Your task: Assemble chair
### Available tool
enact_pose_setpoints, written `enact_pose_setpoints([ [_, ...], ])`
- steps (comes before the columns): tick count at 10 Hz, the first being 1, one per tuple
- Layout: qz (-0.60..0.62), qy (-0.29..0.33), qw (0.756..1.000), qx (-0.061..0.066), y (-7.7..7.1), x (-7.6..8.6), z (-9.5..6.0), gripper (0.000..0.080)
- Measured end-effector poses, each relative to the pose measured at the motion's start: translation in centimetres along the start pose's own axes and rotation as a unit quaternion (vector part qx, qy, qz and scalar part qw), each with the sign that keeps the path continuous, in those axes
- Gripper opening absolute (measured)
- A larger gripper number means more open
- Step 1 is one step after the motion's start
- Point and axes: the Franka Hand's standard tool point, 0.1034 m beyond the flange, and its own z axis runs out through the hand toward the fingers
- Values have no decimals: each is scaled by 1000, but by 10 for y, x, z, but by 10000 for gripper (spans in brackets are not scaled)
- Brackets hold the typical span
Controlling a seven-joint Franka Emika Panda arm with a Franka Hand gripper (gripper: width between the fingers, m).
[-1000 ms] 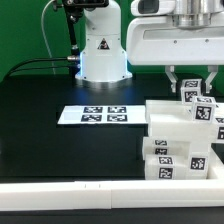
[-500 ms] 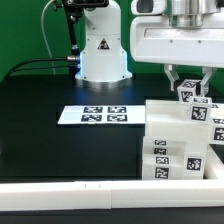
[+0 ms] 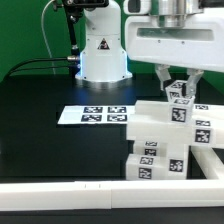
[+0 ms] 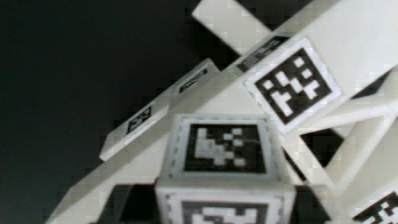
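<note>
We are looking at a black tabletop (image 3: 40,100) with the arm's white base (image 3: 102,50) standing at its far side and a white rail (image 3: 60,192) running along the near edge. The chair (image 3: 165,140), a chunky white stack of tagged blocks, is sitting on the tabletop toward the exterior view's right, just beside the near rail, and it is looking slightly tilted. The arm's white wrist housing (image 3: 175,40) is hanging directly above it. We are seeing the gripper (image 3: 179,88) reaching down onto the small tagged post (image 3: 180,95) at the top of the chair, its two fingers (image 3: 164,76) standing on either side of that post, clenched on it. In the wrist view the chair (image 4: 231,140) is filling the picture, with several square tags facing the camera. The marker board (image 3: 93,115) is lying flat on the tabletop, near the chair on the exterior view's left.
</note>
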Motion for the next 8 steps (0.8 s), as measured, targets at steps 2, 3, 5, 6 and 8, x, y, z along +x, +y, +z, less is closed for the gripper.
enact_pose_setpoints([
  [2, 2, 6, 1000, 5, -1, 4, 0, 284],
  [3, 1, 6, 1000, 5, -1, 3, 0, 284],
  [5, 1, 6, 1000, 4, -1, 3, 1, 518],
  [6, 0, 6, 1000, 4, -1, 3, 1, 608],
  [8, -101, -2, 995, -1, 0, 2, -2, 642],
])
